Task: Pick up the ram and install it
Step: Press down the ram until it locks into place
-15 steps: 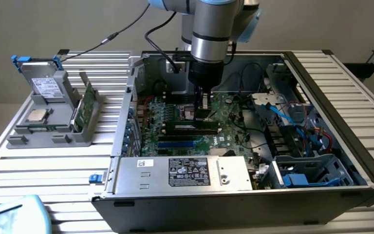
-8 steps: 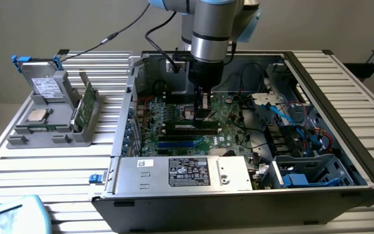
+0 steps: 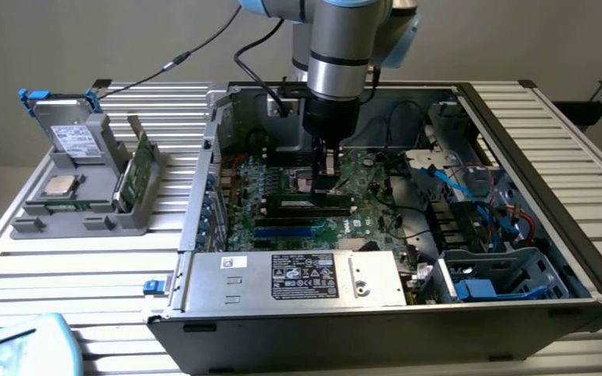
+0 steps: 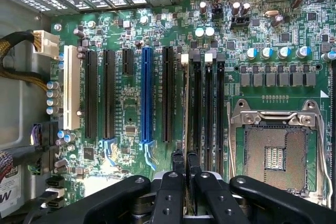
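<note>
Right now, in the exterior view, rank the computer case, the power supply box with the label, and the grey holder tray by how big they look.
1. computer case, by far the largest.
2. power supply box and grey holder tray: these look about alike in extent; the power supply box sits nearer the camera, so I will not rank them.

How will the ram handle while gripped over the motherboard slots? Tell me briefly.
The ram is probably stiff but fragile: it shows as a thin, edge-on board held in the gripper. It is likely light, since a narrow pinch at one spot carries it. It may tilt or bind if pushed off-line, as the black slots beside it are narrow.
</note>
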`<state>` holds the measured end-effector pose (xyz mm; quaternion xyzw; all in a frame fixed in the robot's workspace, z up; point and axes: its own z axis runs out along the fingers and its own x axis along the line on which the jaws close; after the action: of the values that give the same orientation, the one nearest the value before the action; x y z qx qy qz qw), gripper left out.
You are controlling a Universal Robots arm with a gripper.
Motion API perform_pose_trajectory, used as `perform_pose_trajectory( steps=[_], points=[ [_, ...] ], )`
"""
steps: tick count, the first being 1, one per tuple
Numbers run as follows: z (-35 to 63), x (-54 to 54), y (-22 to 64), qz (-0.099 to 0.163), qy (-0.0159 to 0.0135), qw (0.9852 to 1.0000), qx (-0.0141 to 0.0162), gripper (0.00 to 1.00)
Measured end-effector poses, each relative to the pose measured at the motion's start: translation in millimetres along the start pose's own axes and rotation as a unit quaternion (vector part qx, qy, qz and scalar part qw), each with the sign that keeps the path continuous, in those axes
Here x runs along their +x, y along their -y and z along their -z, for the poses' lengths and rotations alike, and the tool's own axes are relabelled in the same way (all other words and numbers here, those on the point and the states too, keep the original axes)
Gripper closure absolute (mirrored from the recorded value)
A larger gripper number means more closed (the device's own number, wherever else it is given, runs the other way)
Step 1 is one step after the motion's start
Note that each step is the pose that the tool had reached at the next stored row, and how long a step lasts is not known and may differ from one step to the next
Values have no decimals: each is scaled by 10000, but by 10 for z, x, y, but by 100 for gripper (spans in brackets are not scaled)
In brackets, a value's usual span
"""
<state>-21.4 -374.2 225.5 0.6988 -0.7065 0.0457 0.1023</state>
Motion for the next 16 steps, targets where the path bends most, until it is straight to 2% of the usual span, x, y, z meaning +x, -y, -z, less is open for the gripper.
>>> perform_pose_trajectory(
  steps=[9,16],
  points=[
    [-10,-5,-1,36,-36,10000,-15,86],
    [-25,-11,1,40,-41,10000,-15,86]
  ],
)
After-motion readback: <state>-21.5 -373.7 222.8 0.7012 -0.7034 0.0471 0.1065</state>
